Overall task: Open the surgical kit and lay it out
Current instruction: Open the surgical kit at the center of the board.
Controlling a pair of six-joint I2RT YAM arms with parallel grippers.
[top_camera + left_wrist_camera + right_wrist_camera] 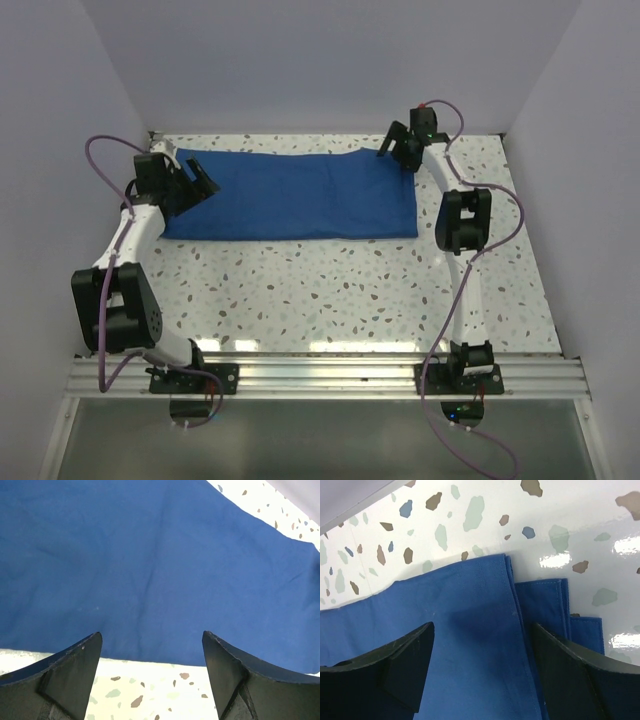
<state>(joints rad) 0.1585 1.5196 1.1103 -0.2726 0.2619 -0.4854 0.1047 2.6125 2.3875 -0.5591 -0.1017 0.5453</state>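
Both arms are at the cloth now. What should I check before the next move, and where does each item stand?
1. Left gripper open: ok, jaws apart with nothing between them.
2. Right gripper open: ok, jaws apart and empty.
3. Left gripper lined up on the blue cloth wrap: ok, the wrap's front edge lies just ahead of its fingertips.
4. Right gripper lined up: ok, it hangs over the far right corner, where the folded layers show stepped edges.
5. Fingertips touching the cloth: not for the left arm, cannot tell for the right.
6. What the wrap holds: cannot tell; it lies folded flat on the table.
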